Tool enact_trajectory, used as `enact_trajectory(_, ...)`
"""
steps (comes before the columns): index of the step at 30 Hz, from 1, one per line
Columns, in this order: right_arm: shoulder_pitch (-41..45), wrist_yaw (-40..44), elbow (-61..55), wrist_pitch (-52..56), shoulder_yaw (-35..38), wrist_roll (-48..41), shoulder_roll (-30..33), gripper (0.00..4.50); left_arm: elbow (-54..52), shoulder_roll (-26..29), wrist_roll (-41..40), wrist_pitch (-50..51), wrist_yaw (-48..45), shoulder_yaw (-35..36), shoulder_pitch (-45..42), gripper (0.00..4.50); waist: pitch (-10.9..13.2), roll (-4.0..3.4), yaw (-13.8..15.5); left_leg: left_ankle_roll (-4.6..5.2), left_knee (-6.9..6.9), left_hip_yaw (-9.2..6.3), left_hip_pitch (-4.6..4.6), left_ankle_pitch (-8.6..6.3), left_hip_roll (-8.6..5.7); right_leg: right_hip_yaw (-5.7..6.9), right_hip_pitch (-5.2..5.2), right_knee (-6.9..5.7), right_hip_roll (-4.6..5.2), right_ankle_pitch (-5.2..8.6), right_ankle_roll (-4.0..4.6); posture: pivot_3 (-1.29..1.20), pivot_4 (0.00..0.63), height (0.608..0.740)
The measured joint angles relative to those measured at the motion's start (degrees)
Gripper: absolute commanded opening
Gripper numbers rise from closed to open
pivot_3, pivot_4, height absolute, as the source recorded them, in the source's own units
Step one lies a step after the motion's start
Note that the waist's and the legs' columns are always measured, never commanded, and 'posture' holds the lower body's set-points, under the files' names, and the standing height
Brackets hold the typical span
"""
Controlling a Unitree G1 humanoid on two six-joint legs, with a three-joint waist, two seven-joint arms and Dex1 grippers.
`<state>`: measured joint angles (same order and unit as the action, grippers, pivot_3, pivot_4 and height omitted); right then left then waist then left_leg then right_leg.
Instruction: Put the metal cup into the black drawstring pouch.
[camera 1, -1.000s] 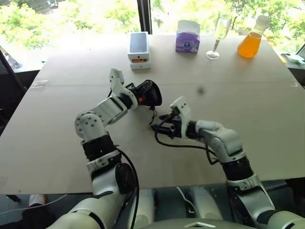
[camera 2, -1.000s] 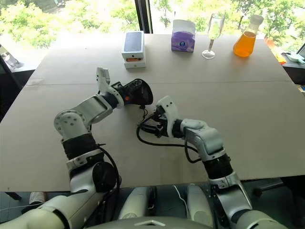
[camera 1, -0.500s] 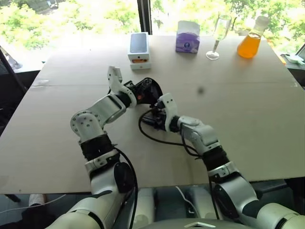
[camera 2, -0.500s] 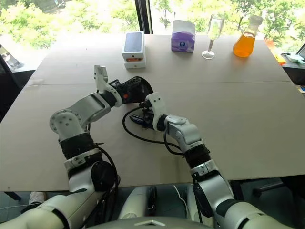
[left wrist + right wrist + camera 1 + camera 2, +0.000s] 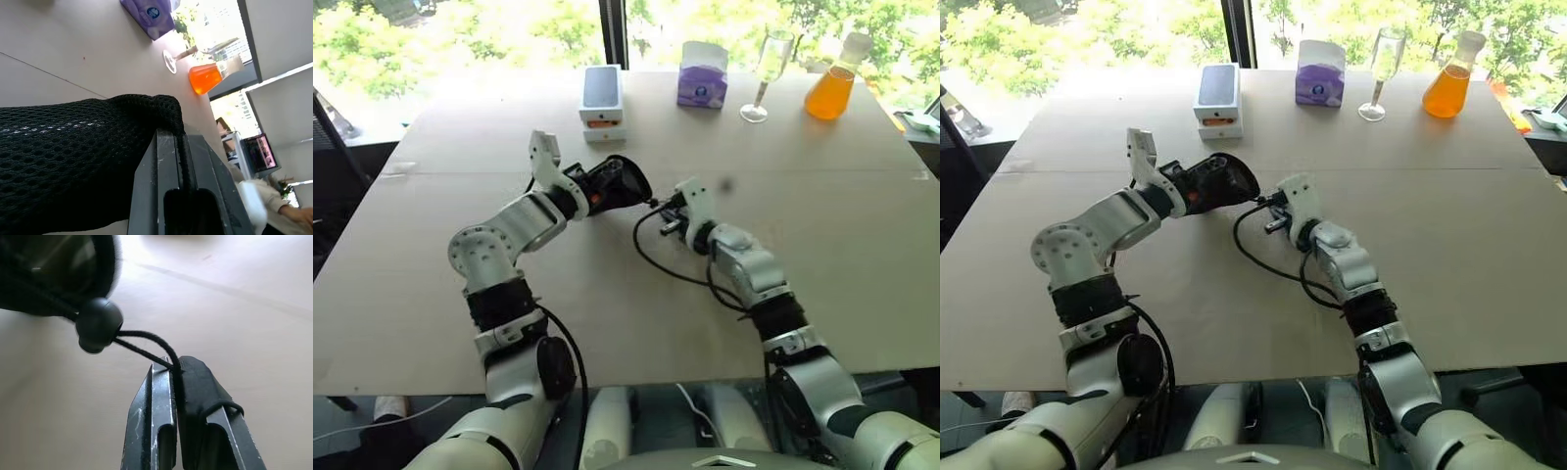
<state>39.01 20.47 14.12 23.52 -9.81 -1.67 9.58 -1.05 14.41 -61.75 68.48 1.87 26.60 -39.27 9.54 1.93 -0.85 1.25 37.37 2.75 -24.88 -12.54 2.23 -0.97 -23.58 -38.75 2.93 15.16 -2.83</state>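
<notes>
My left pincer is clenched on the black drawstring pouch, with a fold of its mesh cloth pinched between the fingers. I hold the pouch lifted a little above the worktop so that it does not slide when the cord is pulled. Its mouth is turned toward my right arm.

My right pincer is clenched on the thin cord, just behind the round black toggle. The cord runs taut from the toggle into my fingers, so I judge I am pulling it to draw the mouth closed. The toggle sits a little off the rim of the pouch, and the mouth is still open.

I cannot see the metal cup clearly. The pouch looks rounded and full, and in the right wrist view something paler shows inside the mouth, so I think the cup is already inside, but I cannot be sure.

The white phone box, the purple tissue box, the stemmed glass and the flask of orange liquid stand far back, well apart from my work.
</notes>
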Motion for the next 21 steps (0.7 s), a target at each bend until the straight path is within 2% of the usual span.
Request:
enact_trajectory(1,0.07,0.66,-2.13,0.13,-0.16,1.2,2.41,0.0,-1.24,1.41,0.24,0.16,-1.91,-1.58,0.99,1.19,0.0,-0.01,-0.04,-0.01,-0.03,0.01,0.01,0.0,-0.02,0.0,-0.02,0.0,-0.01,0.0,0.0,0.0,0.15,0.74)
enact_trajectory(2,0.35,2.2,-5.88,0.48,-0.79,3.03,6.53,0.0,-3.67,4.66,1.3,0.07,-6.13,-4.88,2.67,1.71,0.01,-0.01,-0.19,-0.02,-0.09,0.04,0.03,0.0,-0.01,-0.02,-0.05,0.02,-0.06,0.0,0.01,0.0,0.15,0.74)
enact_trajectory(3,0.53,2.88,-7.25,0.71,-1.0,3.6,7.8,0.0,-4.62,5.9,1.61,0.1,-7.71,-6.23,3.18,1.99,0.01,-0.02,-0.27,-0.02,-0.11,0.05,0.04,0.0,0.0,-0.03,-0.06,0.03,-0.11,0.0,0.01,0.0,0.15,0.74)
enact_trajectory(5,2.05,6.48,-12.77,1.61,-2.24,5.38,11.9,0.0,-8.47,11.0,4.88,-2.74,-16.96,-12.63,5.04,1.99,0.01,-0.04,-0.85,-0.13,-0.24,0.05,0.17,0.06,0.09,-0.07,-0.05,-0.01,-0.22,0.02,0.04,0.0,0.15,0.74)
enact_trajectory(10,3.34,11.92,-17.47,1.43,-5.09,7.17,16.55,0.0,-11.98,19.41,14.16,-13.66,-33.8,-23.16,6.23,1.99,0.05,-0.09,-1.08,-0.12,-0.19,0.08,0.11,0.08,0.03,-0.09,-0.02,0.09,-0.15,0.04,0.07,0.0,0.15,0.74)
enact_trajectory(13,4.95,13.82,-18.36,1.05,-5.34,8.19,18.46,0.0,-11.13,19.51,20.28,-20.17,-38.64,-28.17,4.11,1.99,0.05,-0.08,-0.41,0.02,-0.12,0.07,0.04,0.0,0.0,-0.07,0.0,0.17,-0.14,0.03,0.05,0.0,0.15,0.74)
enact_trajectory(15,5.83,15.24,-20.11,1.03,-5.42,8.21,18.72,0.0,-8.92,17.54,23.97,-24.81,-41.09,-30.66,1.71,1.99,0.05,-0.08,0.14,0.04,-0.11,0.06,0.03,-0.01,0.01,-0.05,0.0,0.19,-0.18,0.03,0.05,0.0,0.15,0.74)
enact_trajectory(21,5.98,17.68,-23.55,1.28,-6.3,8.46,18.78,0.0,-2.37,12.97,29.01,-29.68,-42.97,-32.26,-0.91,1.99,0.05,-0.09,0.12,0.08,-0.08,0.05,-0.04,-0.02,0.04,-0.05,-0.01,0.25,-0.22,0.04,0.04,0.0,0.15,0.74)
